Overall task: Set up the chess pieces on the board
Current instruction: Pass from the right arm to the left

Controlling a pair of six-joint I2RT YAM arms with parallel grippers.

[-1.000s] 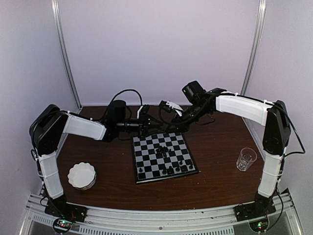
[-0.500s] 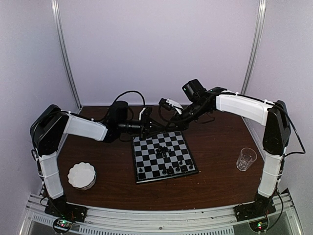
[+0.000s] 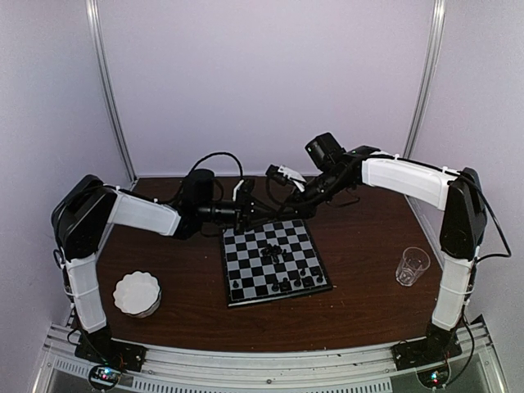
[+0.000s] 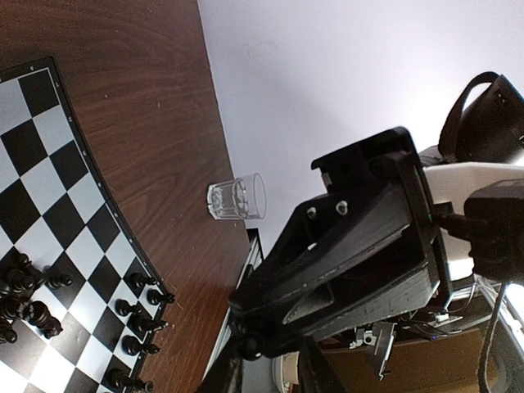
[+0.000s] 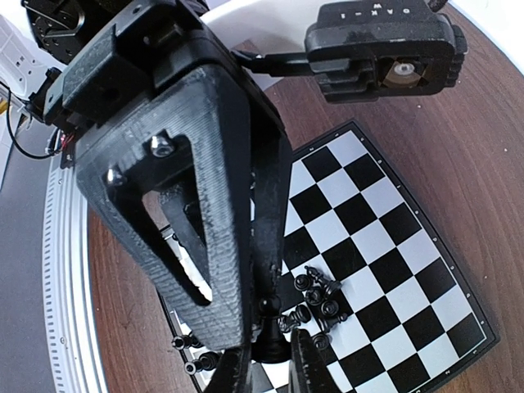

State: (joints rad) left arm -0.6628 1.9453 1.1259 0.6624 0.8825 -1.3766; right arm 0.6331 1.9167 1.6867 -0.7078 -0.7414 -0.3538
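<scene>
1. Right hand [image 5: 270,362], seen from its own wrist: both fingers are pressed in on a small black piece [image 5: 268,329]; they pinch it low on the stem, and its round head stands above them.
2. Left hand [image 4: 268,373]: its tips meet the right hand's tips in the air above the far side of the board [image 3: 244,250]; they sit close around the same piece; whether they grip it cannot be told.
3. The piece looks tiny, light, hard and smooth; it would likely twist or pop out of a loose pinch; the narrow waist seems the best hold, with one hand firm before the other lets go.
4. The other chess pieces [image 5: 321,293] are all on the board; a tight huddle sits near the middle, where some seem to lie on their sides; a looser line runs along the near edge.
5. Room to move: the far rows are bare squares, open from above; the huddle leaves little gap for fingers, so a brush could scatter it; the board's rim is thin and low.
6. Further out on the worktop [image 3: 360,237]: a clear glass [image 3: 412,264] stands well to the right; a white scalloped dish [image 3: 137,293] sits well to the left; both are apart from the board.
</scene>
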